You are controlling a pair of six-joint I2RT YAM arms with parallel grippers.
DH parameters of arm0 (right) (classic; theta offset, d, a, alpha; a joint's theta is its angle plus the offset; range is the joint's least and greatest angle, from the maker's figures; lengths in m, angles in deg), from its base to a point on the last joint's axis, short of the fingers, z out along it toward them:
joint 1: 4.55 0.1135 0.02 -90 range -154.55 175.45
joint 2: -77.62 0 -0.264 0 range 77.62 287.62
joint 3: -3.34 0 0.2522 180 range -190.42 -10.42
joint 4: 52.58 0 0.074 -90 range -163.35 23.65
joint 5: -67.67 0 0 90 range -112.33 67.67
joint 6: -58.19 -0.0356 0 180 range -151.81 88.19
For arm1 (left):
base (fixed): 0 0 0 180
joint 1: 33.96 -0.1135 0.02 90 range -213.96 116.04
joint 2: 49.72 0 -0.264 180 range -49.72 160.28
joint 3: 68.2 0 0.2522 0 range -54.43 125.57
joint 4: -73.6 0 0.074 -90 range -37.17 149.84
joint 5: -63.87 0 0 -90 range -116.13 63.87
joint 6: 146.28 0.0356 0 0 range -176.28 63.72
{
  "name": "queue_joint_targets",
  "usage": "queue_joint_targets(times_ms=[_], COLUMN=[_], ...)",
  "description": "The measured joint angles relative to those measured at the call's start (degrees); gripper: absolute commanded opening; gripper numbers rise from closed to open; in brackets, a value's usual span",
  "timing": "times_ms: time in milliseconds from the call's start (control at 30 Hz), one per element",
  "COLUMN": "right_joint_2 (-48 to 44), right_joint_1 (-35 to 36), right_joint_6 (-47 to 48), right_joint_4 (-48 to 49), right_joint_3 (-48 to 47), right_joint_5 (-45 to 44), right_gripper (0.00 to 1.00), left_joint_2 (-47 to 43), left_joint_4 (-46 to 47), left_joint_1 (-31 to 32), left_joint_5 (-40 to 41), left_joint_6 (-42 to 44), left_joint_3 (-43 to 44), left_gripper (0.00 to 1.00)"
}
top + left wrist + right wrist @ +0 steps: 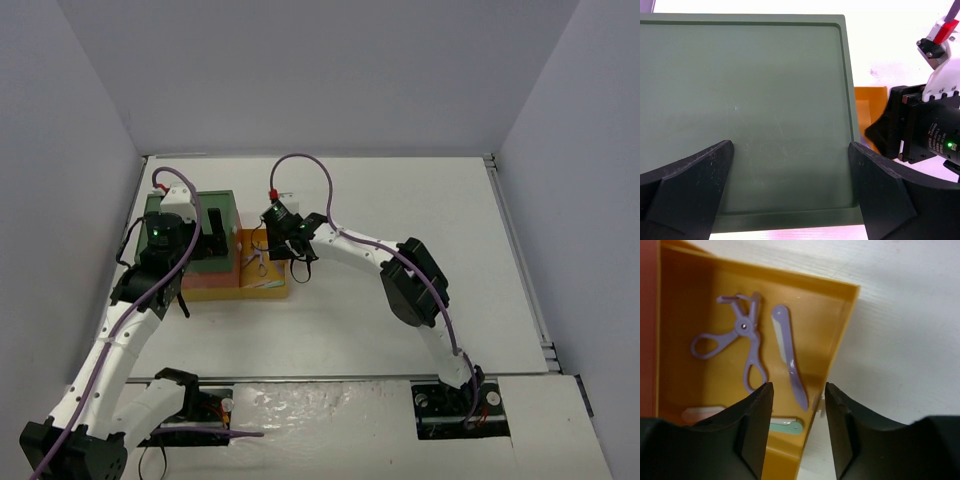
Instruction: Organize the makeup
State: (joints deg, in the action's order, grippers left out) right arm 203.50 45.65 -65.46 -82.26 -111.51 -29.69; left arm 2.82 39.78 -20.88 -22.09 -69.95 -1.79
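— At the right gripper: clenched or released?
— Released; fingers partly apart, nothing gripped; hovering above the open yellow drawer.
— And below it?
— Straight beneath the gap, the near end of a lavender stick, lying flat on the drawer floor; just left of that in its own view, a lavender scissor-like tool, handles spread; nearer the left finger, a mint stick and a pale stick, both partly hidden behind the fingers.
— Around the drawer?
— To the gripper's right, bare white table, faintly streaked; at the far left, a red strip.
— Left gripper?
— Spread wide, empty; poised over the flat dark green top of the box, scuffed with fine scratches, raised rim along its edges; off to its right, a corner of the yellow drawer.
— The room?
— Plain pale grey walls on three sides of the table; a metal rail along the right edge.
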Motion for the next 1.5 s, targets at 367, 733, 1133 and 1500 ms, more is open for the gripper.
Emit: queue_joint_targets(times_ms=[367, 733, 1133, 1500], right_joint_2=[-10.34, -20.47, -7.24, 0.66], right_joint_1=[0.20, -6.92, -5.98, -2.46], right_joint_6=[3.53, 4.32, 3.52, 3.96], right_joint_4=[1.47, 3.78, 13.50, 23.06], right_joint_3=[4.32, 17.78, 18.10, 7.42], right_joint_5=[2.50, -0.86, 6.05, 15.35], right_gripper=[0.56, 0.54, 0.54, 0.55], left_joint_2=[-0.50, -0.64, -0.54, 0.07], left_joint_4=[0.52, 0.70, 0.78, 1.60], left_joint_1=[0.00, 0.00, 0.00, 0.00], left_joint_5=[-0.09, -0.12, -0.22, -1.39], left_joint_6=[0.02, 0.03, 0.07, 0.15], left_joint_3=[-0.56, -0.72, -0.72, -0.72], left_gripper=[0.97, 0.97, 0.97, 0.97])
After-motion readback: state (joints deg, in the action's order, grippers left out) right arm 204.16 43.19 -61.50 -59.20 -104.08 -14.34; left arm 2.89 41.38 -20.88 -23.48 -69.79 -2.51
